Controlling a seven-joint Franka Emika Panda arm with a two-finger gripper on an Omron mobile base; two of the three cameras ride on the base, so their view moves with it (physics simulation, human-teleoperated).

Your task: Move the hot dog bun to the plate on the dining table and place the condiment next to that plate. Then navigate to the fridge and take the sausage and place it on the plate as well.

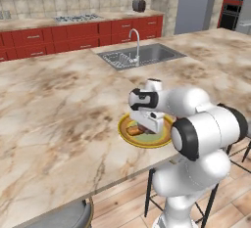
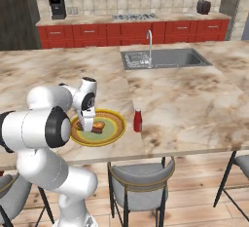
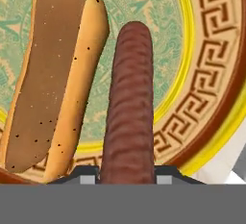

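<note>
My gripper [image 3: 127,177] is shut on the sausage [image 3: 130,107], a dark reddish-brown stick that runs up between the finger tips, just above the plate [image 3: 211,74]. The hot dog bun [image 3: 53,74] lies on the plate's green centre, right beside the sausage. From the right base view the hand [image 2: 89,123] hangs over the left half of the yellow-rimmed plate [image 2: 114,136], with the bun [image 2: 99,126] by it. The red condiment [image 2: 137,121] stands upright on the dining table [image 2: 194,109] just right of the plate. The left base view has the plate [image 1: 122,129] near the table's front edge.
The steel sink with its tap [image 1: 142,56] sits in the table behind the plate. Chairs [image 2: 141,172] stand along the near edge. The grey fridge [image 1: 196,4] rises at the far right, beside the black oven [image 1: 235,2]. Red cabinets [image 2: 131,31] line the back wall.
</note>
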